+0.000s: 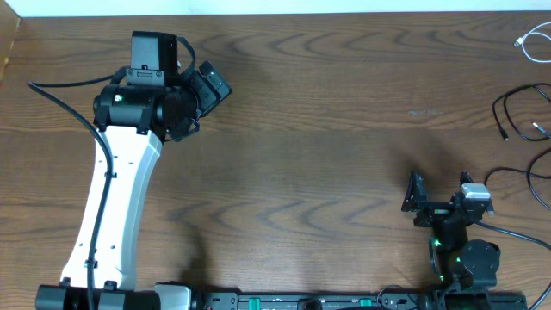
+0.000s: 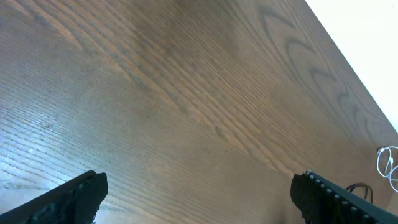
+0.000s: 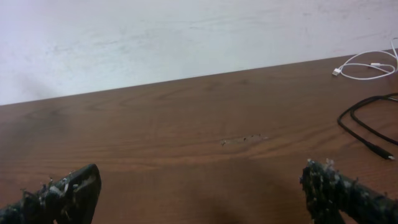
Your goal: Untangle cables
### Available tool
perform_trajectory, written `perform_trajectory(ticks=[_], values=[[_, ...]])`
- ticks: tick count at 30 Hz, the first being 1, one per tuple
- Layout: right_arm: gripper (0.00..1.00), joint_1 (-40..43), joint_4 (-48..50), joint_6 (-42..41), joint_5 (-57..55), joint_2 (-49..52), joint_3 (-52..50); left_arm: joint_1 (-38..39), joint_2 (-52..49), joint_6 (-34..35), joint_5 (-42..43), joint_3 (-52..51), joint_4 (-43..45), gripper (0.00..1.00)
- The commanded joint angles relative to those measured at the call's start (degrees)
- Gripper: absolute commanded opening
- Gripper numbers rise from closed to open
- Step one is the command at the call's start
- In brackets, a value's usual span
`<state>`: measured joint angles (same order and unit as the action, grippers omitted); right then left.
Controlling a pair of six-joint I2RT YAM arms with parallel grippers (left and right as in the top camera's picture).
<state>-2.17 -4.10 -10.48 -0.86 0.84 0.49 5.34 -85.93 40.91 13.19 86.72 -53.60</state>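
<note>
The cables lie apart from both grippers at the table's far right edge. The thin white cable (image 1: pixel 522 40) is looped at the back right corner, and the thin black cable (image 1: pixel 515 92) curves in front of it with small plug ends. My left gripper (image 1: pixel 209 86) hangs open over bare wood at the back left. My right gripper (image 1: pixel 415 194) stands open near the front right, left of the black cable. In the right wrist view the white cable (image 3: pixel 337 72) and black cable (image 3: pixel 341 118) lie ahead to the right of my open gripper (image 3: pixel 202 183). The left gripper (image 2: pixel 199 186) holds nothing.
The brown wooden table (image 1: pixel 327 129) spans the whole view, with a pale wall beyond its back edge (image 3: pixel 186 37). Thicker black arm cables (image 1: pixel 60 99) trail by the left arm and the right arm's base (image 1: pixel 516 232). A small scuff marks the wood (image 3: pixel 242 140).
</note>
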Motion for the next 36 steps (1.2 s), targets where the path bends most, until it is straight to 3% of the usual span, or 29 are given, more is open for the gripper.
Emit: perform_trajectory(ticks=[1, 15, 21, 26, 36], values=[[0.99, -0.8, -0.2, -0.8, 0.3, -0.5, -0.2, -0.1, 0.3, 0.1, -0.7, -0.3, -0.1, 0.99], [0.99, -0.8, -0.2, -0.8, 0.4, -0.5, -0.2, -0.2, 0.5, -1.7, -7.0, -0.3, -0.2, 0.99], [0.99, -0.8, -0.2, -0.8, 0.3, -0.5, -0.2, -0.1, 7.3, -13.9, -9.0, -2.8, 1.3, 0.99], [0.99, -0.8, -0.2, -0.8, 0.4, -0.5, -0.2, -0.1, 18.4, -21.3, -8.9, -14.4, 13.6, 0.99], [0.99, -0.8, -0.2, -0.8, 0.3, -0.5, -0.2, -0.2, 47.2, -34.2, -8.5, -48.8, 44.0, 0.99]])
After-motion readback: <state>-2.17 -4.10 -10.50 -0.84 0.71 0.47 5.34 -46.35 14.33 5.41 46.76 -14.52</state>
